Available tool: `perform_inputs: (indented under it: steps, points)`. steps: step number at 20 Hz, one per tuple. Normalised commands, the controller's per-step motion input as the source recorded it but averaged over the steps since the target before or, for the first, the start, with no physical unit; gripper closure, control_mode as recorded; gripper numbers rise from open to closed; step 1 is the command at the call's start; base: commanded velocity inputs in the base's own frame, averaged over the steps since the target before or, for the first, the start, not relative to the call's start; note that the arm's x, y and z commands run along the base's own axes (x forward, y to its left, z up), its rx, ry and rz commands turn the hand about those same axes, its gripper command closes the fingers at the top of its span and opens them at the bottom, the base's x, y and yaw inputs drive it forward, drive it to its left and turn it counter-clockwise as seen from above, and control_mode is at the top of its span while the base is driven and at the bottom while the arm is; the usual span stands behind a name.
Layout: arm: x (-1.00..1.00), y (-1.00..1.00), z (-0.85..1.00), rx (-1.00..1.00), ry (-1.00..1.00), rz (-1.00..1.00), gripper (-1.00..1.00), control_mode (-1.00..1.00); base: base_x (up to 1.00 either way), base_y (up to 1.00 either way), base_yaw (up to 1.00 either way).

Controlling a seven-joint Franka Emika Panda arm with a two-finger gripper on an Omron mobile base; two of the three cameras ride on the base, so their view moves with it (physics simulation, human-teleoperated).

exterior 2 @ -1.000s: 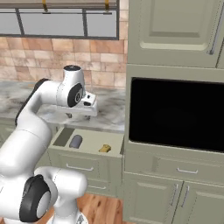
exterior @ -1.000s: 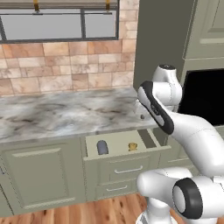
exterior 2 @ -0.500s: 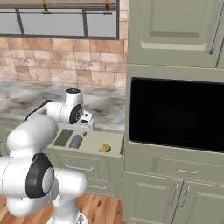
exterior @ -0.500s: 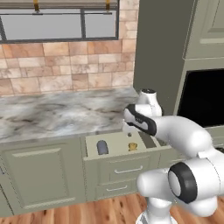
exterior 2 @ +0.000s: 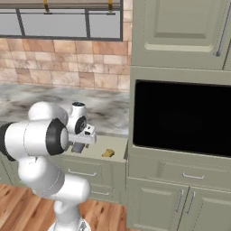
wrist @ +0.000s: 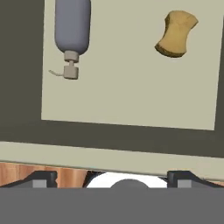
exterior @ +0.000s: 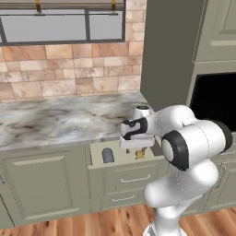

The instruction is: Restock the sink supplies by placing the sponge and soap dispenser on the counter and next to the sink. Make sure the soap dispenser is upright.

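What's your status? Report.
Gripper open, empty, above open drawer. Soap dispenser lying flat, sponge beside it, apart. Nothing blocking.

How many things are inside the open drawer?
2. The soap dispenser lies on its side at one end of the drawer, and the sponge sits apart from it toward the other end. Nothing else shows inside.

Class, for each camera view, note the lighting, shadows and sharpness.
Left base view: soft, even light, counter veining blurry. Right base view: black oven door shows no glare. Hand view: flat light, soap dispenser and sponge cast almost no shadows.
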Motion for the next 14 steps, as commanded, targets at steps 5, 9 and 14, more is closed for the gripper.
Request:
perform_inputs:
  steps: [5, 9, 14]
  points:
    - [0.27, 0.0, -0.35, 0.0, 0.05, 0.0, -1.0, -1.0, 0.0, 0.0, 0.0]
    - [0.22, 0.08, -0.65, 0.0, 0.14, 0.0, -1.0, -1.0, 0.0, 0.0, 0.0]
    - [0.12, 0.05, -0.62, 0.0, 0.18, 0.0, -1.0, -1.0, 0.0, 0.0, 0.0]
